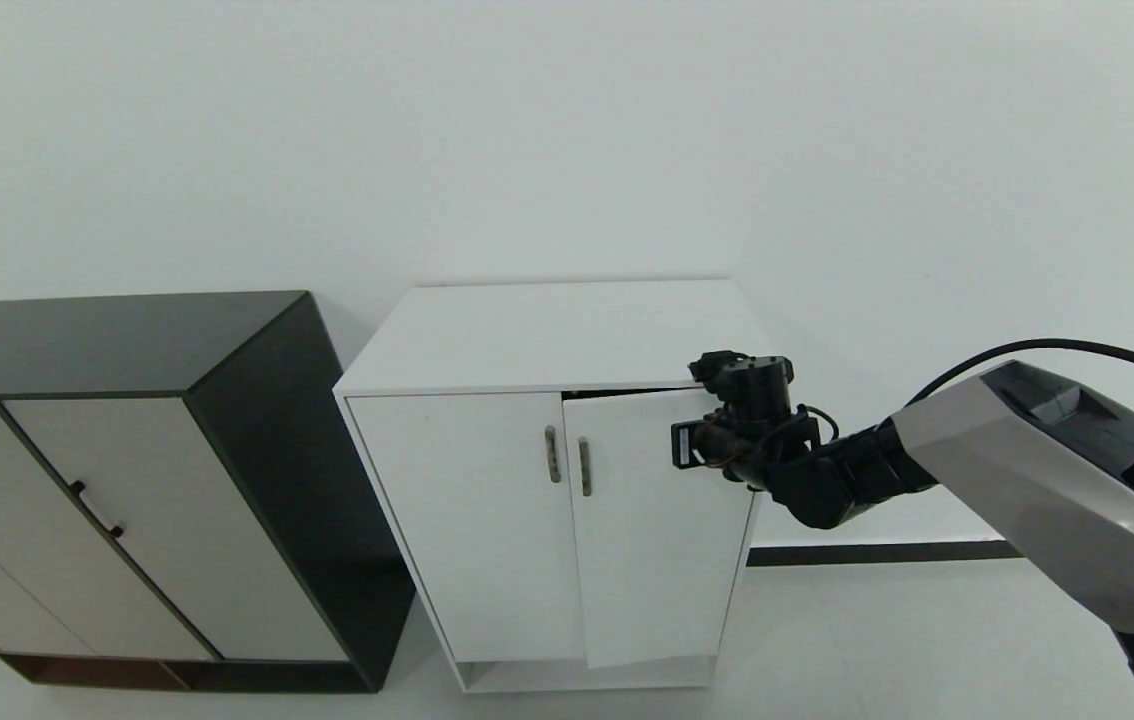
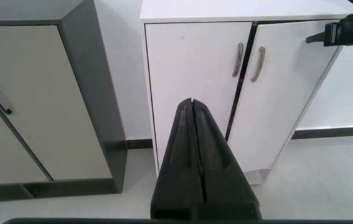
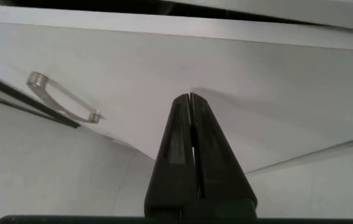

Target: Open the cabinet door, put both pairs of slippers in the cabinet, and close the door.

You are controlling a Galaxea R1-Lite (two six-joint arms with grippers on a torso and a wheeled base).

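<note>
Now right end effector (image 3: 191,99), closed and empty, tip at slightly ajar right door (image 1: 657,540) of white cabinet (image 1: 547,335); left end effector (image 2: 192,102) closed.

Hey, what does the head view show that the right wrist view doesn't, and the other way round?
Head view alone: the dark cabinet, the white cabinet's top and left door. Right wrist view alone: that the right gripper is shut. Both: the right door, slightly ajar, and its handle.
</note>
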